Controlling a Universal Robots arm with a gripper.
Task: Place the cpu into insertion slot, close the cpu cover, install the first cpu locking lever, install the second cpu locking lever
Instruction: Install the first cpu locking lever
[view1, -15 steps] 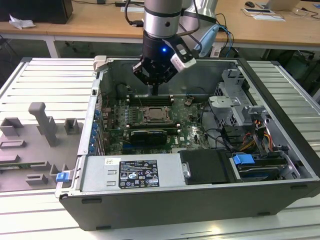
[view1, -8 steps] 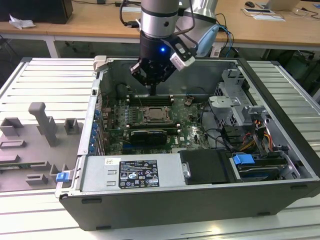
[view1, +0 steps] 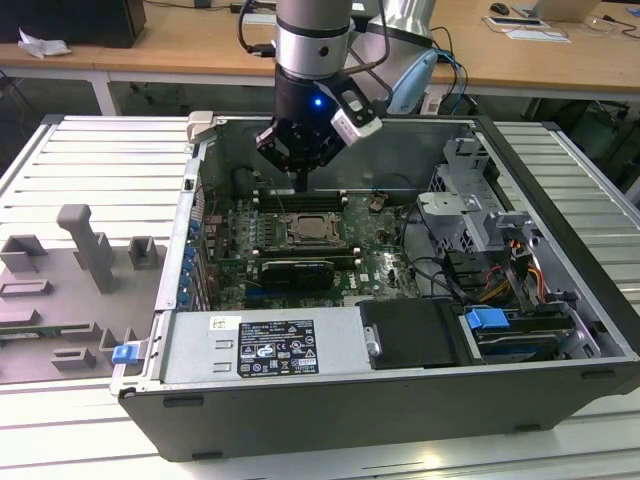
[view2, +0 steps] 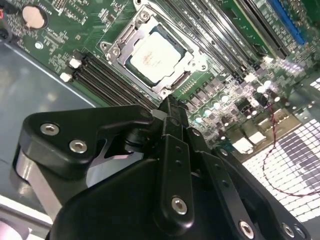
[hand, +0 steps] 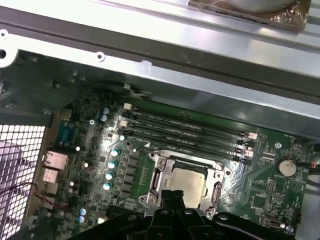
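Desks (view1: 200, 45) lay behind the case (view1: 400, 395); we saw the gripper (view1: 300, 183) closed, empty — both wrist views showed the cpu (view2: 154, 52) seated.

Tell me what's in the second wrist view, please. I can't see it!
The robot's black gripper, fingers together, points at a green computer board, its tip near the cpu. The silvery square cpu lies flat on the board, the silver cpu cover framing it, with long black memory slots on both sides.
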